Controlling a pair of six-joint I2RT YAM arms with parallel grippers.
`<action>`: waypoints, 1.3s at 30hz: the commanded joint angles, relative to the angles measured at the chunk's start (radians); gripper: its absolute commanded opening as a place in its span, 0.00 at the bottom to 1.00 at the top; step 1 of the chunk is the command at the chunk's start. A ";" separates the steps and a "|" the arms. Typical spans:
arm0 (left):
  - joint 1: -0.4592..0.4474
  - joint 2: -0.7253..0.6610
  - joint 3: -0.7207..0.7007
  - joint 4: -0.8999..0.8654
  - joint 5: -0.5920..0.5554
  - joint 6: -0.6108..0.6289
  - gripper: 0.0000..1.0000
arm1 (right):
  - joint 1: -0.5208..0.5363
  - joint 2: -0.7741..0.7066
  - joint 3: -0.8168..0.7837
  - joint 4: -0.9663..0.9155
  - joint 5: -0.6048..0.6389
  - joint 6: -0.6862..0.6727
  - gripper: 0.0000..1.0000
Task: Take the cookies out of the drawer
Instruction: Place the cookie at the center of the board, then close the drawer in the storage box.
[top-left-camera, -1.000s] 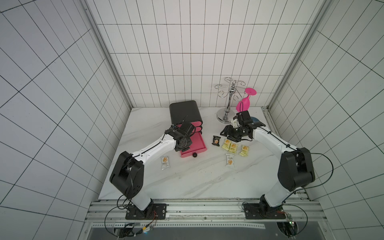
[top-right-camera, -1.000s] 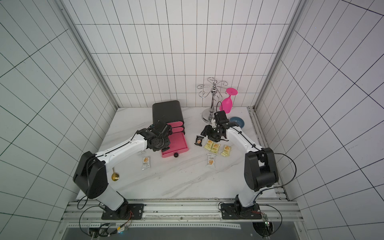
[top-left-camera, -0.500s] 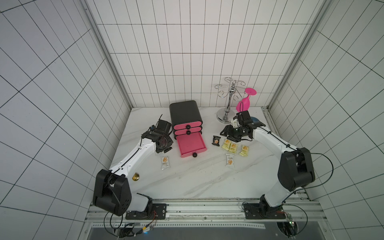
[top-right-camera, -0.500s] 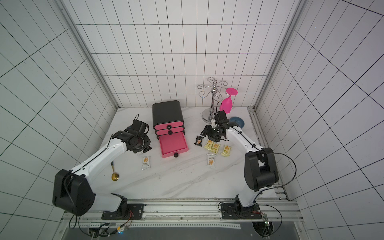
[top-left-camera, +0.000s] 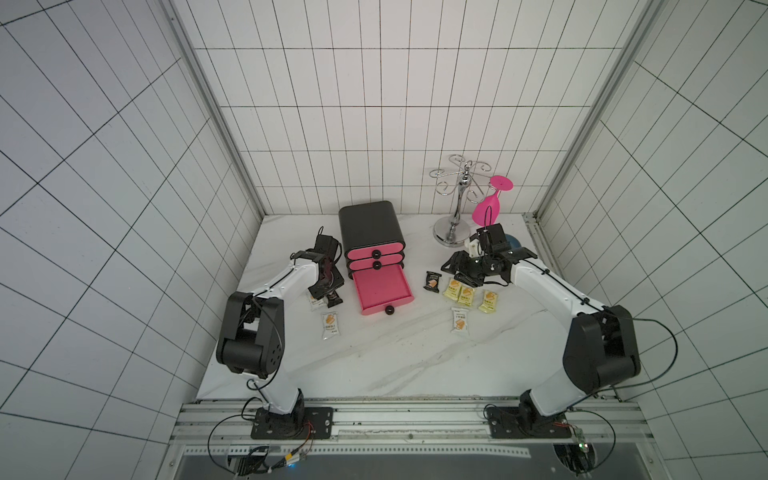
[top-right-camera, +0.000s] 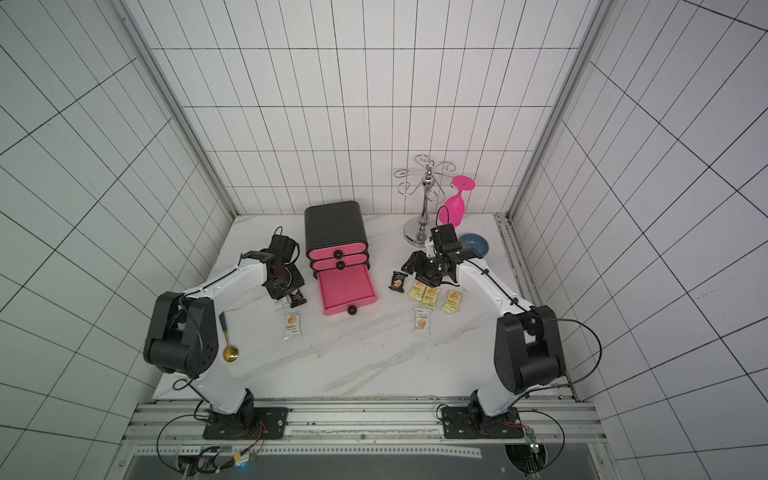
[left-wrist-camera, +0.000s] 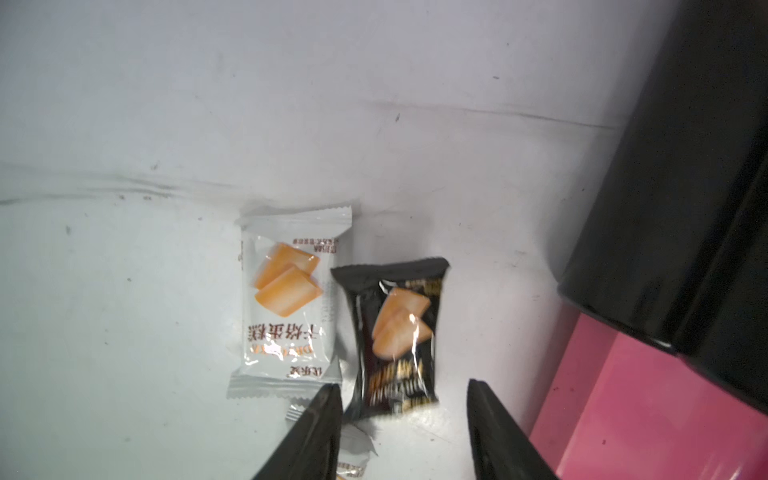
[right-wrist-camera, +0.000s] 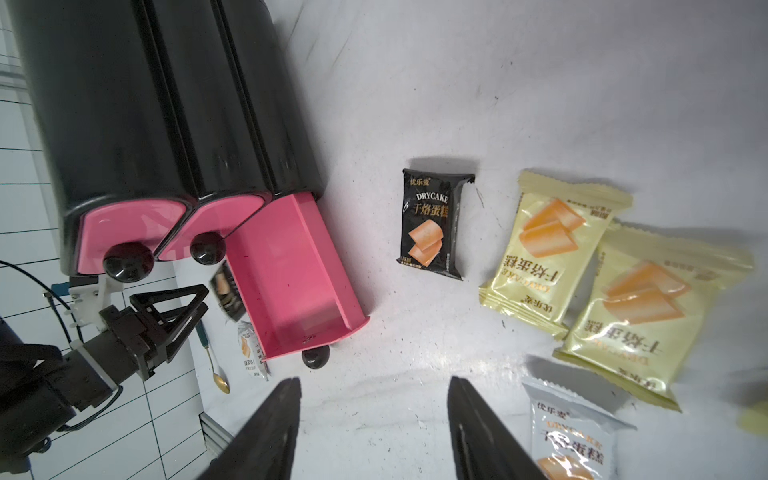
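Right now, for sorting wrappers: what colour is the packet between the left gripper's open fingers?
Black packet, orange biscuit print; clearest in the left wrist view.

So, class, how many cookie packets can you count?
8. Right of the open drawer: one black packet, three yellow packets, one white packet. Left: another black packet and second white packet by the left fingers, a third white packet nearer the front. None seems hidden.

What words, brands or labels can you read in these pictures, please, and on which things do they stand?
"优乐麦", "DRYCAKE", "干烙蛋糕": right-side black packet.
Same three, upside down: two yellow packets.
Same three: right-side white packet.
Same three, upside down: left-side white packet.
Left-side black packet: gold lettering blurred, unreadable.
Fine print on all packets: too small to read.
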 joint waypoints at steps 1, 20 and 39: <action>0.008 -0.038 0.057 0.023 -0.010 0.025 0.63 | 0.040 -0.084 -0.081 0.080 -0.030 0.084 0.59; -0.025 0.077 0.808 -0.101 0.327 0.273 0.72 | 0.482 0.044 -0.614 1.311 0.334 0.801 0.00; -0.090 0.309 0.795 -0.090 0.448 0.318 0.69 | 0.579 0.346 -0.615 1.574 0.479 0.934 0.00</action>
